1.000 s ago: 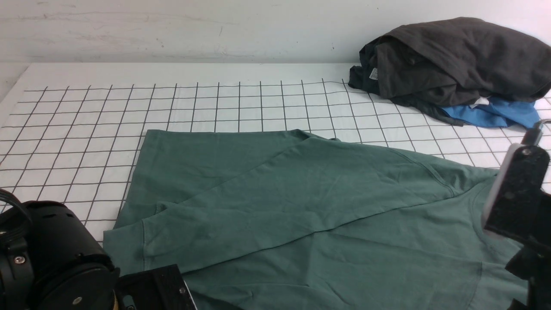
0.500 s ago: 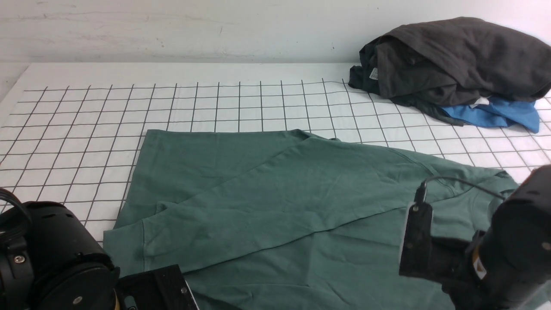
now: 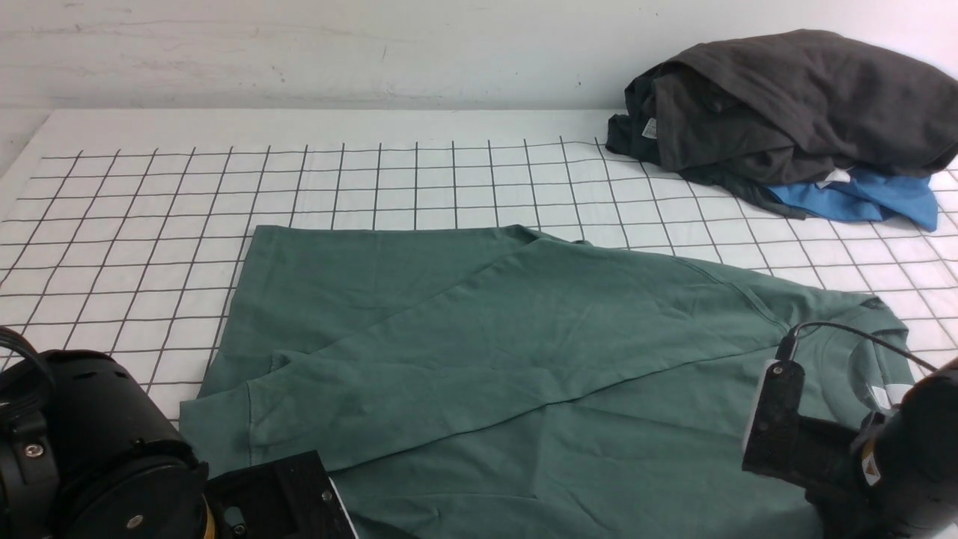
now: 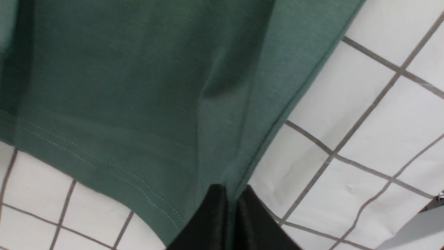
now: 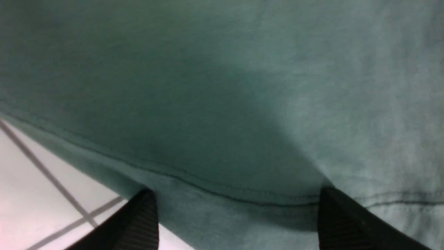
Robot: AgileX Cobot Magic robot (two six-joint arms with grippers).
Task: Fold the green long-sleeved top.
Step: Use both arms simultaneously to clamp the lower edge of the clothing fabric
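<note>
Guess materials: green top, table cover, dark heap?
The green top looks like matte knit jersey, likely cotton; fine knit grain and a twin-stitched hem show close up. The table cover: white gridded sheet, probably cloth; faint creases. The dark heap: soft matte fabric, draped folds; fibre unclear.

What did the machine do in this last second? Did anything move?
The right arm swung down from high on the right and now sits low over the green long-sleeved top near its collar, right tool open, holding nothing. The left tool stays shut on the top's edge; the top, dark heap and blue garment have not moved.
</note>
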